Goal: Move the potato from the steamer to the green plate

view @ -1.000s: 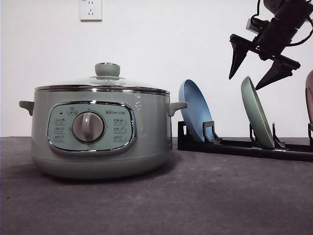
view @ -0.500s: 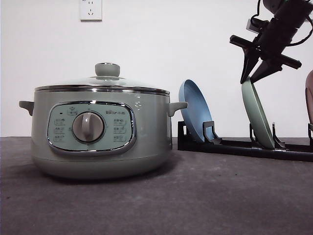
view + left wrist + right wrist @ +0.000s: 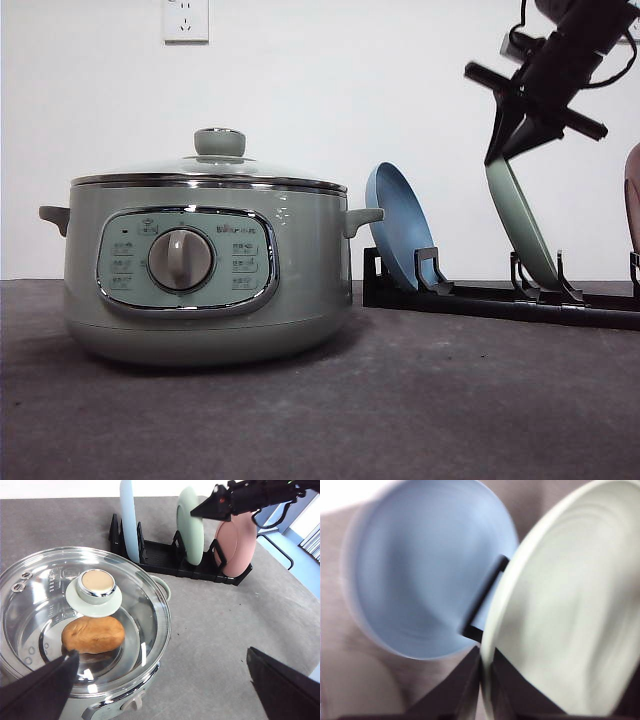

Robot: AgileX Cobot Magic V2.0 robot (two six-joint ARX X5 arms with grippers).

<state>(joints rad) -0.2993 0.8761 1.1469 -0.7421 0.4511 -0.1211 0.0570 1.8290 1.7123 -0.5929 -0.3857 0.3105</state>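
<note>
Front view, item as we log it: right claw (image 3: 507,150) pinching rim of green plate (image 3: 520,225) upright in rack (image 3: 500,300); potato (image 3: 93,634) inside lidded steamer (image 3: 205,270); left claw (image 3: 160,680) spread wide.

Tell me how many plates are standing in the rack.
3: blue plate at the end nearest the steamer, green plate in the middle, gripped by the right gripper, pink plate at the far end.
</note>
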